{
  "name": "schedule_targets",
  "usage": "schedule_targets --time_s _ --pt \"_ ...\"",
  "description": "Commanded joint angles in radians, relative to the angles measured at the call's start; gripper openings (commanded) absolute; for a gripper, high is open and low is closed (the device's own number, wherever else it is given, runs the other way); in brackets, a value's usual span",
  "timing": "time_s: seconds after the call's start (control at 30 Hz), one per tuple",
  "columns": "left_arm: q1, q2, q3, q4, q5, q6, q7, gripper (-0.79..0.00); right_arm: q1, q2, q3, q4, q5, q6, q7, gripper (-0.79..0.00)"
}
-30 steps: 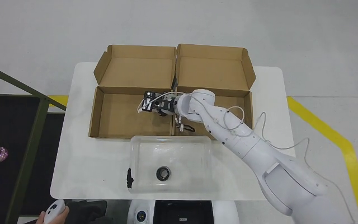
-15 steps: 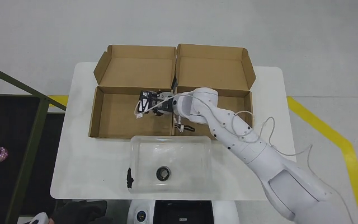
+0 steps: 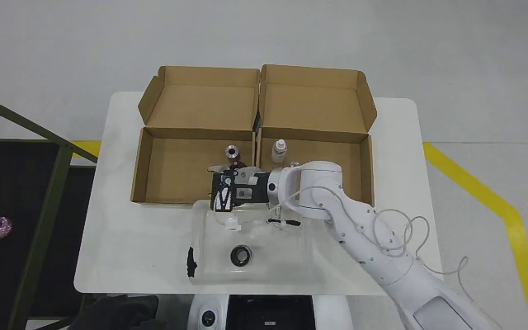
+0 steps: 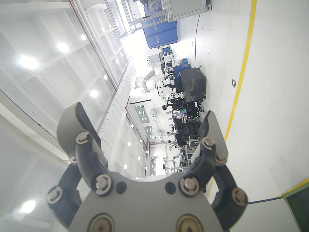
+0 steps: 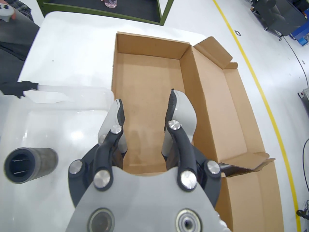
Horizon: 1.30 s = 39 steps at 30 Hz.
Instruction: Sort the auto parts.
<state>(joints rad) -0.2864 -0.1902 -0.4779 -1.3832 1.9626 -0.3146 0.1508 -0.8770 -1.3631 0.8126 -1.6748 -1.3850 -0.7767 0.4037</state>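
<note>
My right gripper [image 3: 219,200] [image 5: 146,105] hangs open and empty where the rear rim of the clear bin [image 3: 198,235] [image 5: 72,90] meets the front wall of the left cardboard box [image 3: 173,169] [image 5: 149,73]. A small metal part [image 3: 233,151] lies at the back right of that box. A small white bottle-shaped part [image 3: 280,151] stands in the right box [image 3: 346,165]. In the bin rests a dark metal cylinder [image 3: 241,256] [image 5: 31,161], upright and hollow. My left gripper [image 4: 144,119] is open, empty and pointed up into the room.
A black part [image 3: 190,262] [image 5: 18,90] sits at the bin's left rim. Both boxes have their lids folded open toward the back. The white table [image 3: 124,231] has bare room on the left and right of the containers.
My right gripper has drawn back from inside the left box to the bin's rear rim. The small metal part and the white part now show where the arm was.
</note>
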Motion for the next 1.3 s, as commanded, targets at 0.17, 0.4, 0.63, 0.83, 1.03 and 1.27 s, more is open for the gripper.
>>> schedule_targets --time_s 0.17,0.4,0.63,0.83,1.03,1.27 --pt "0.000 0.000 0.000 0.000 0.000 0.000 0.000 0.000 -0.117 0.030 0.042 -0.123 -0.011 -0.062 -0.004 -0.443" --pt "0.000 0.000 0.000 0.000 0.000 0.000 0.000 0.000 -0.209 0.060 0.079 -0.224 -0.035 -0.144 0.008 -0.443" --pt "0.000 0.000 0.000 0.000 0.000 0.000 0.000 0.000 -0.300 0.087 0.109 -0.271 -0.056 -0.204 0.011 -0.443" --pt "0.000 0.000 0.000 0.000 0.000 0.000 0.000 0.000 -0.363 0.105 0.102 -0.274 -0.086 -0.236 0.001 -0.434" --pt "0.000 0.000 0.000 0.000 0.000 0.000 0.000 0.000 -0.380 0.114 0.077 -0.256 -0.144 -0.233 -0.005 -0.416" --pt "0.000 0.000 0.000 0.000 0.000 0.000 0.000 0.000 -0.378 0.124 0.076 -0.223 -0.186 -0.223 -0.033 -0.409"
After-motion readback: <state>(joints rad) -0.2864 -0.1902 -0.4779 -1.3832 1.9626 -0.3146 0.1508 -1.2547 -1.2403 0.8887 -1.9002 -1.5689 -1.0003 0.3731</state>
